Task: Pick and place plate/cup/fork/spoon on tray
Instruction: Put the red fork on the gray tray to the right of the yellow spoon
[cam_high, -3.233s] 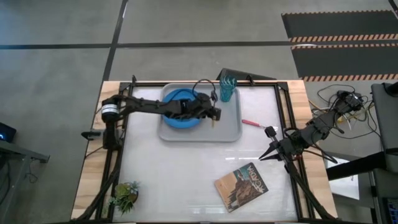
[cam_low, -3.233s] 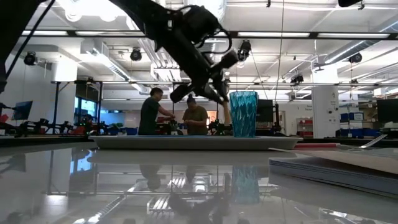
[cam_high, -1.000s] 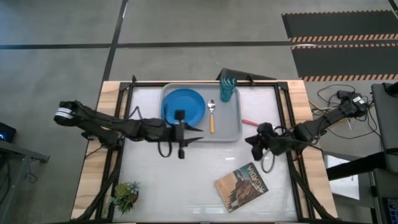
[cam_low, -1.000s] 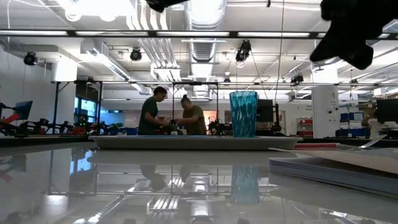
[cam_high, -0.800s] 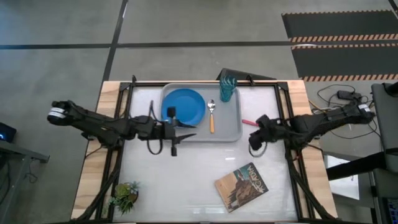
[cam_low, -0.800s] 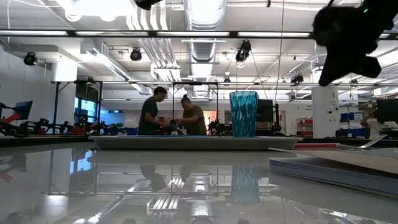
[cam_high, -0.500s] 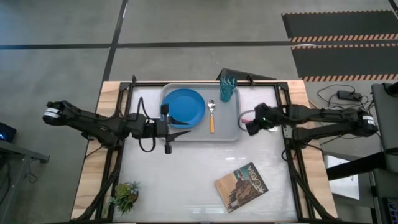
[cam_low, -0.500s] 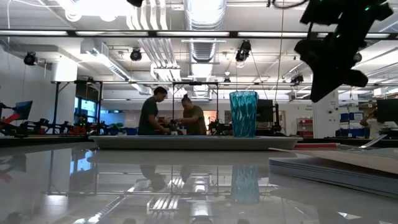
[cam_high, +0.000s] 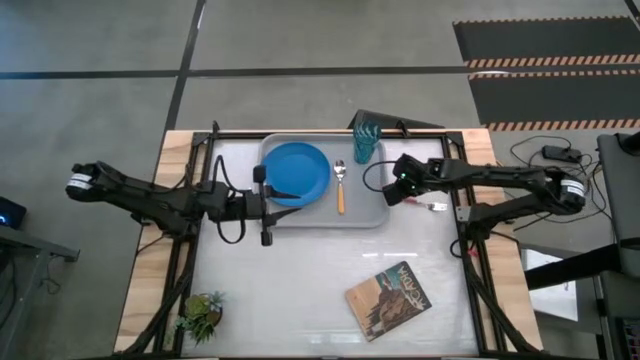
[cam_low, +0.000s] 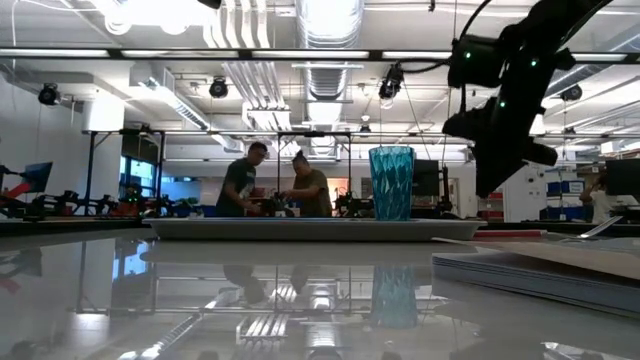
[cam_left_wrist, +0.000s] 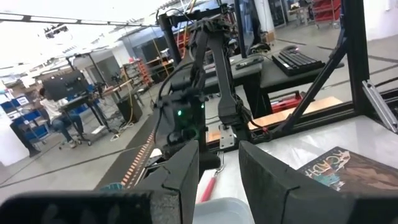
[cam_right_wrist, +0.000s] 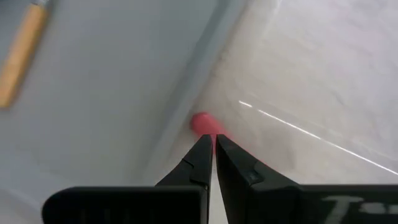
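Right pincer (cam_high: 396, 190) is reaching inward with its arm stretched long behind it, wrist angled down, fingers (cam_right_wrist: 200, 160) sitting almost pressed together. Left pincer (cam_high: 262, 207) is hanging out opposite it, arm extended high, fingers (cam_left_wrist: 186, 171) spread with a gap between them.
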